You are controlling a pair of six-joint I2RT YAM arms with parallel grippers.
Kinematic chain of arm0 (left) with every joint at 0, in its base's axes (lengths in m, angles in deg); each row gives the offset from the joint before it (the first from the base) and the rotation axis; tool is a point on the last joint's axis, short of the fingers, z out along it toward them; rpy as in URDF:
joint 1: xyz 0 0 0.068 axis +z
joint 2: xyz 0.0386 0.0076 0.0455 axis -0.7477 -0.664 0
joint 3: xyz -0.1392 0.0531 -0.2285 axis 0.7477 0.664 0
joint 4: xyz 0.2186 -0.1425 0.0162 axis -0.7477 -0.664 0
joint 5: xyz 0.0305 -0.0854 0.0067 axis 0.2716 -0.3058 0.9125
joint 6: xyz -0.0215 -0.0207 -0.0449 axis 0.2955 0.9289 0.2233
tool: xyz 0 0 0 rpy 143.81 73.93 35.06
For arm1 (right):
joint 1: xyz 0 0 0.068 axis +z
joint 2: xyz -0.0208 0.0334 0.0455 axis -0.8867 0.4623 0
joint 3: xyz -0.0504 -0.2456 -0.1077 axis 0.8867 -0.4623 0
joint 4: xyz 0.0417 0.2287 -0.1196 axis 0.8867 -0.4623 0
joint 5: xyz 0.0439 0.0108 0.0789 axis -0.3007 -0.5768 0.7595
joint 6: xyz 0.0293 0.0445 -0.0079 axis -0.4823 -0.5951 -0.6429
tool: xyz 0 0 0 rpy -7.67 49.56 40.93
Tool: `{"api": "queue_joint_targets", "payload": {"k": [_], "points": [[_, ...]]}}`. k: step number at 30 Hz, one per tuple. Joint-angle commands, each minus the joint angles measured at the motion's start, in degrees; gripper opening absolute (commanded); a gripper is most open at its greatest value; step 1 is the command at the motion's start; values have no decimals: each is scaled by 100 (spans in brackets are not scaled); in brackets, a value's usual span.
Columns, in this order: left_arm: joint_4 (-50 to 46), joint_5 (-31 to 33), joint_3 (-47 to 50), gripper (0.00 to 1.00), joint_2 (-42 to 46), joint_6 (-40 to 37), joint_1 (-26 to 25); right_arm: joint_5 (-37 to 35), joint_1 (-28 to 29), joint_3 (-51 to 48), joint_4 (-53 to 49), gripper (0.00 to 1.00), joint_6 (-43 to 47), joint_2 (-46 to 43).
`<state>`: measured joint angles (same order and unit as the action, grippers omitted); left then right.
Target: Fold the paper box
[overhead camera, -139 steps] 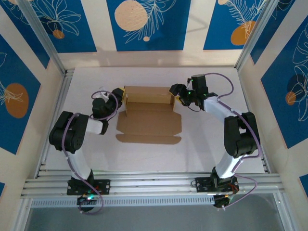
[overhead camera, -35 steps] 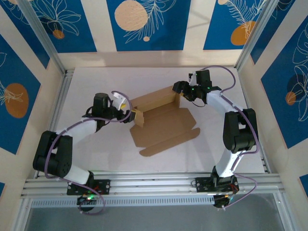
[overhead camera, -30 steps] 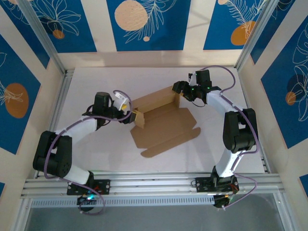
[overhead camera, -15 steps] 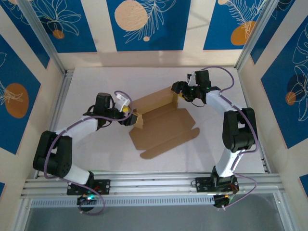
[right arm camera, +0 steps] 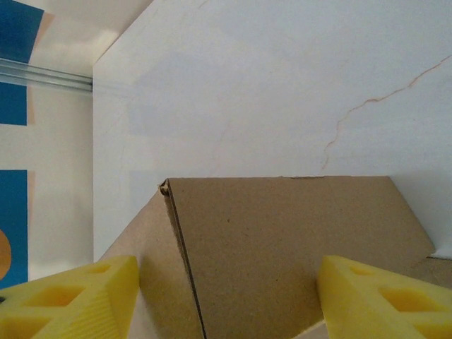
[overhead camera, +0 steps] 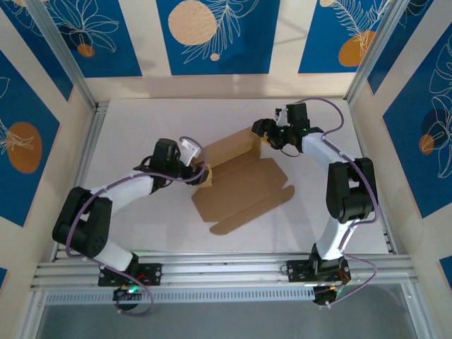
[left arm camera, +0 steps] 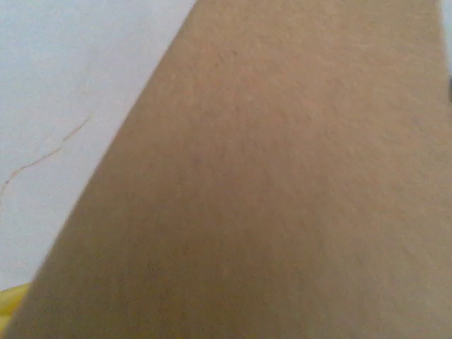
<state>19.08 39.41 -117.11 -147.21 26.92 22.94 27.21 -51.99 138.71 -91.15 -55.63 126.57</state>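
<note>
Top view, paper box (overhead camera: pixel 244 187): brown cardboard, half formed, lying askew on the middle of the white surface (overhead camera: pixel 134 127); far long wall stands upright, base and near flaps lie flat
Top view, left end effector (overhead camera: pixel 203 169): at the box's left corner, against a short upright end flap; whether its jaws are parted or pressing the flap, I cannot tell
Top view, right end effector (overhead camera: pixel 262 136): at the right end of the upright far wall
Left wrist view, paper box (left arm camera: pixel 282 183): plain cardboard face very close to the camera, blurred, its edge slanting from lower left to upper right; white surface (left arm camera: pixel 63 63) with a thin brownish line (left arm camera: pixel 49 155) at upper left
Left wrist view, fingertip (left arm camera: pixel 8 307): sliver of yellow at the lower left edge, beside the cardboard; grip cannot be told
Right wrist view, right end effector (right arm camera: pixel 227 267): yellow fingers (right arm camera: pixel 70 296) stand wide apart, holding nothing; a cardboard panel lies between and beyond them
Right wrist view, paper box (right arm camera: pixel 282 240): one panel faces the camera, folded at its left edge to a second panel running toward the left finger; white surface (right arm camera: pixel 247 85) beyond, aluminium rail (right arm camera: pixel 42 74) at far left
</note>
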Motion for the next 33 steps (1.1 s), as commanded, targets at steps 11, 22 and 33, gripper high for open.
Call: {"api": "queue_joint_targets", "payload": {"k": [11, 22, 33], "points": [[1740, 1457, 453, 42, -248, 199, -381, 364, 281, -663, -104, 67, -687, -210], [1879, 2047, 233, 44, -438, -190, -396, -382, 766, -1403, -39, 67, -2100, -997], [1839, 1073, -120, 44, -760, -678, -312, -1397, 950, -1026, -1575, 82, -1279, -1678]]}}
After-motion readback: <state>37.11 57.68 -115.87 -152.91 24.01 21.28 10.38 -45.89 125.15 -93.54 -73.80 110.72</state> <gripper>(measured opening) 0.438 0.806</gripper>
